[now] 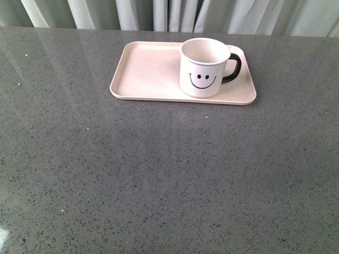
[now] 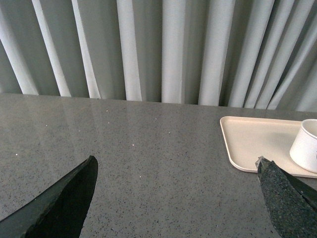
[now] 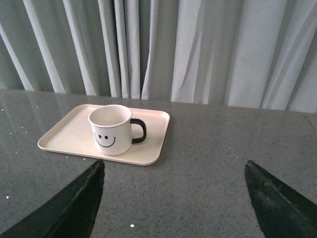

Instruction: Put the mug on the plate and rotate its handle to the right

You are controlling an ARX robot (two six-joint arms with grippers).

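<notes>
Bare grey speckled bench (image 1: 159,180) is being seen nearest the camera in the front view, with window glare being reflected on it. No arm is being shown in that view.

Further back, the plate (image 1: 148,71) is being carried flat on the bench, long side facing the camera, close to the far edge. The mug (image 1: 203,67) is being held upright on the plate, toward the plate's right end and inside the rim. Its smiley face is being turned toward the camera. The handle (image 1: 234,67) is being pointed to the right, over the plate's right end. The mug is being seen empty inside.

Pale pleated curtains (image 1: 175,15) are being hung behind the bench.

In the left wrist view, the left claw (image 2: 176,198) is being held released, its two dark fingers (image 2: 64,203) spread wide over bare bench (image 2: 148,163), nothing between them. The plate (image 2: 252,144) and part of the mug (image 2: 306,146) are being shown beyond it, well apart from the fingers.

In the right wrist view, the right claw (image 3: 173,198) is also being held released, fingers (image 3: 74,203) wide apart, gripping nothing. The plate (image 3: 64,136), mug (image 3: 110,130) and handle (image 3: 139,131) are being shown ahead of it, not touched.
</notes>
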